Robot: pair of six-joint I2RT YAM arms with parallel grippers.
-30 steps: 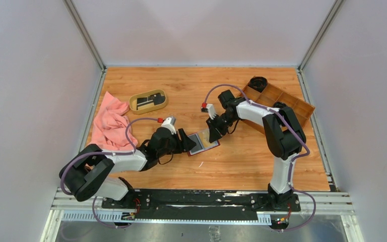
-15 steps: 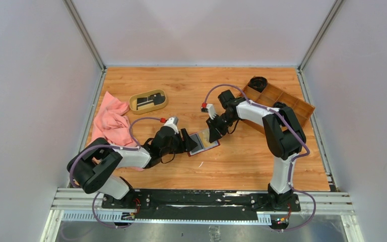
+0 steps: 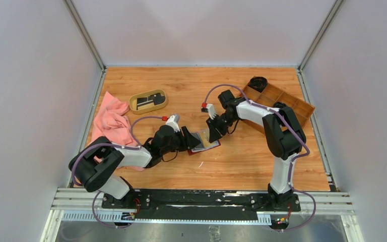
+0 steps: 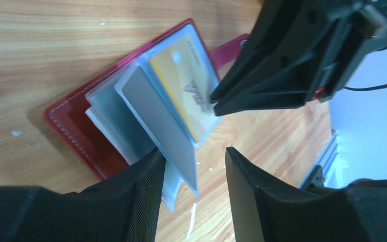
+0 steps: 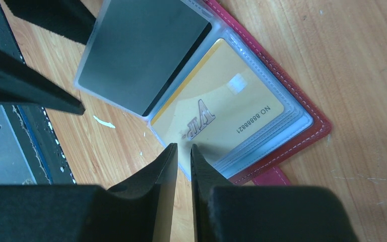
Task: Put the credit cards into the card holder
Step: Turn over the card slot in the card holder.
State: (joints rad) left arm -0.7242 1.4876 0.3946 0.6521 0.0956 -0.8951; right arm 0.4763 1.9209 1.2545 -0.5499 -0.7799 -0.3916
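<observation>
The left gripper (image 4: 194, 156) is hovering at the holder's near-left edge, its fingers standing apart. Between them a clear sleeve carrying a grey card (image 4: 153, 113) is standing up off the holder. Its lower edge is leaning on one finger (image 4: 131, 196) and sitting clear of the other. The holder (image 3: 204, 145), dark red, is lying open on the table (image 3: 242, 166) between the two grippers, its sleeves fanning upward. A gold card (image 5: 221, 108) is sitting in the sleeve beside the lifted one. The right gripper (image 5: 183, 147) is bearing on the holder's far-right side, its fingers almost together with only a thin slit between them. Its tips are resting at the edge of the gold card's sleeve; whether they are pinching it I cannot tell. Left of the holder a pink cloth (image 3: 110, 123) is lying crumpled. Beyond the holder to the left, a tan dish (image 3: 132, 106) is holding black cards (image 3: 148, 102). Beyond the holder to the right, a wooden tray (image 3: 269, 93) is sitting at an angle.
</observation>
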